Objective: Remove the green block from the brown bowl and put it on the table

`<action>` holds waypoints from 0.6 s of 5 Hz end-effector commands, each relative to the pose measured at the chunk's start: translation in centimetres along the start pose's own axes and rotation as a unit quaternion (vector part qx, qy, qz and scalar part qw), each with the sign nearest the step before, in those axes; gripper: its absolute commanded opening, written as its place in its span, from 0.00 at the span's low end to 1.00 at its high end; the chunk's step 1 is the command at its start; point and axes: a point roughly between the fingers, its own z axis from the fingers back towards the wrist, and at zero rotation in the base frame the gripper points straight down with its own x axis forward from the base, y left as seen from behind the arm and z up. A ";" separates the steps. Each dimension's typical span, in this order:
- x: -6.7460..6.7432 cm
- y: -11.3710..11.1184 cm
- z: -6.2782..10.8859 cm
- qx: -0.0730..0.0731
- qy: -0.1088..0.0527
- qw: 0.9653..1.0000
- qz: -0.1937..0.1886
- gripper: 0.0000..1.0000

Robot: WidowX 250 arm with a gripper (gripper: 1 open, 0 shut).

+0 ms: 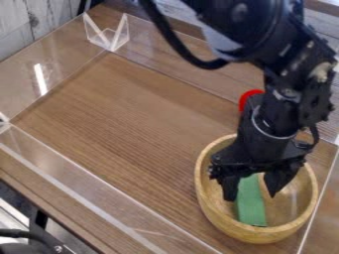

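Observation:
A long green block (251, 204) lies inside the brown bowl (212, 210), a shallow light wooden dish at the lower right of the table. My black gripper (253, 185) points straight down into the bowl. Its fingers (228, 185) stand open, one on each side of the block's upper end, which the hand partly hides. I cannot tell whether the fingers touch the block.
The wooden table (119, 109) is ringed by a low clear plastic wall (54, 159). A clear plastic bracket (103, 35) stands at the far left corner. Something small and red (248, 98) shows behind the arm. The bowl sits close to the right wall.

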 end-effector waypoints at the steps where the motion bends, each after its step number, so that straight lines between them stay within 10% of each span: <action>1: 0.7 -1.4 1.1 -0.018 -0.009 1.000 0.016 0.00; 3: 2.5 -0.8 2.6 -0.036 -0.010 0.999 -0.016 0.00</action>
